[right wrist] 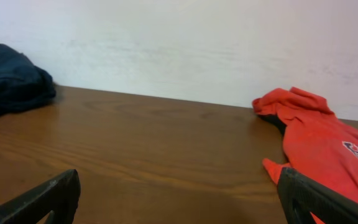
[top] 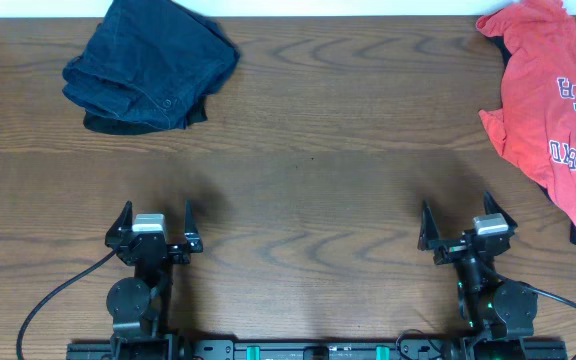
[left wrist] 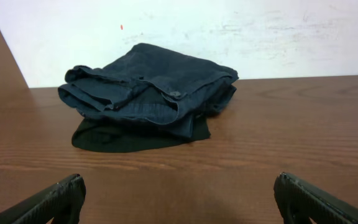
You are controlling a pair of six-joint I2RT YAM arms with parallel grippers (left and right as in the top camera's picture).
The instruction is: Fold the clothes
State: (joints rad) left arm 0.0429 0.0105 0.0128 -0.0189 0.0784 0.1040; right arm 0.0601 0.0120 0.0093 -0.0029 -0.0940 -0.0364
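Crumpled coral cotton T-shirt [top: 553, 110]

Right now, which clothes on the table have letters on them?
The red T-shirt at the far right edge. It shows white and navy letters; the dark blue pile at the far left is plain.

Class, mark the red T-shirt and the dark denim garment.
red T-shirt [top: 533, 100]: overhead view, on plain cloth left of the lettering.
dark denim garment [left wrist: 154, 81]: left wrist view, on its top fold.
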